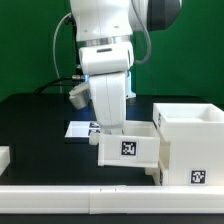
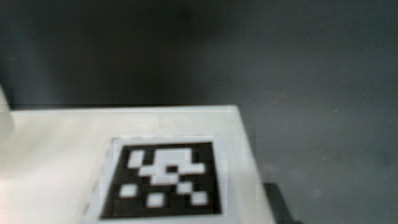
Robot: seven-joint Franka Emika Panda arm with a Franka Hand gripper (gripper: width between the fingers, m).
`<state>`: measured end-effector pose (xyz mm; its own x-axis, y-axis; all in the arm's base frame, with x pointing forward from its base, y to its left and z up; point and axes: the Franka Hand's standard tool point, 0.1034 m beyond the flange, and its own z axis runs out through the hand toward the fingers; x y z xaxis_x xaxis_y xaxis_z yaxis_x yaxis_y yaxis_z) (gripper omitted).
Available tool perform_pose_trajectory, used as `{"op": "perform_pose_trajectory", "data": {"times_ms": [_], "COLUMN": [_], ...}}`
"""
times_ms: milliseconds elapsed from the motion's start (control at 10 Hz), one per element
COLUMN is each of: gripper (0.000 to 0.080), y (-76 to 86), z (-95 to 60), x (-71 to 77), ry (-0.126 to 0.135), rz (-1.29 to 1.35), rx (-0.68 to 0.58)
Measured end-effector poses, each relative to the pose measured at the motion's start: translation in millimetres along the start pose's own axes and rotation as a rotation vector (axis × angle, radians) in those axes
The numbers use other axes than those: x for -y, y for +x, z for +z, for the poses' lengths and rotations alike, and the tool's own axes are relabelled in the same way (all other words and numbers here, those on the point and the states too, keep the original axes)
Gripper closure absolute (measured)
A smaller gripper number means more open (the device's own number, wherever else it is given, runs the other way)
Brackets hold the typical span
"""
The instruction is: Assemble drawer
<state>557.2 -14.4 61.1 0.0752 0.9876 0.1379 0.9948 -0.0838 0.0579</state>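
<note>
Seemingly midway, one tagged white tray (image 1: 130, 147) sits low under the pincer (image 1: 112, 128), just beside the large shell (image 1: 192, 143) on the black desk (image 1: 40, 125) but not visibly inside it, green backdrop behind, and whether the pincer grips it I cannot tell.

white tray face (image 2: 107, 125), blurred square tag (image 2: 164, 178), dark table (image 2: 267, 50)
</note>
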Motion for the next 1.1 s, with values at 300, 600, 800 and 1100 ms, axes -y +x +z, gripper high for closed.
{"op": "perform_pose_trajectory", "data": {"times_ms": [300, 600, 800, 1100], "gripper": [0.0761, 0.0761, 0.0761, 0.0761], "y": [6.7, 9.3, 8.7, 6.3], "z": [2.3, 9.5, 10.9, 10.9], "x": [1.0, 5.0, 4.9, 4.8], "ry": [0.004, 0.018, 0.009, 0.008], "rz": [-0.003, -0.009, -0.028, -0.024], "rx": [0.008, 0.005, 0.007, 0.008]}}
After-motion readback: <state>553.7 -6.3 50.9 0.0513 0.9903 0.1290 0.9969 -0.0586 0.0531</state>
